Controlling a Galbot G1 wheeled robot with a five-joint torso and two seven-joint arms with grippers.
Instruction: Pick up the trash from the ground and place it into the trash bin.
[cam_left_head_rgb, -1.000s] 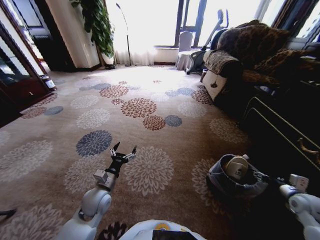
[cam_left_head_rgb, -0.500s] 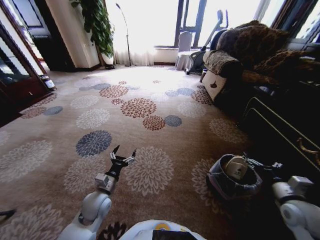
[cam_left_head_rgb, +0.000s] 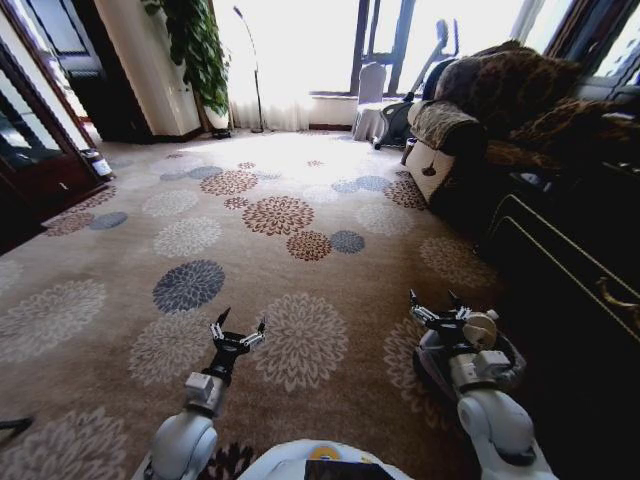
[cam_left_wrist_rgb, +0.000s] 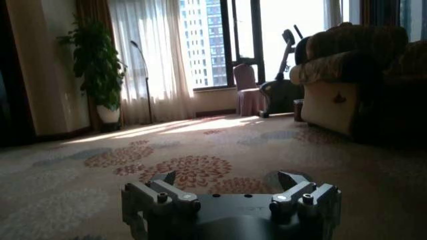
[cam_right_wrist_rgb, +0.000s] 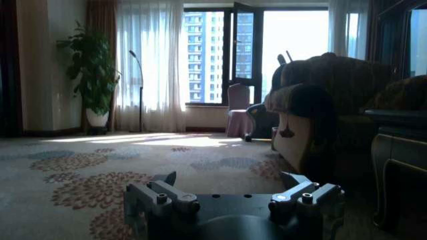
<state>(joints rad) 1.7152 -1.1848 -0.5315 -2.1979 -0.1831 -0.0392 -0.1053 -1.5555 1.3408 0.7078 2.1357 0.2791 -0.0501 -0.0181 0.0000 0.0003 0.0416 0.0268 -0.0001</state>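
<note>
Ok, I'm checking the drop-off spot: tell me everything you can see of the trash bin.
The trash bin is a small round bucket, pale grey outside and dark inside, standing upright on the flowered carpet beside dark furniture. The right arm lies over it, its open right end effector past the far rim. A beige-white piece shows at the bin's opening.

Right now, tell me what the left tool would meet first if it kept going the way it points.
Probably nothing soon: the open left tool points forward over bare carpet. Depth is unclear.
</note>
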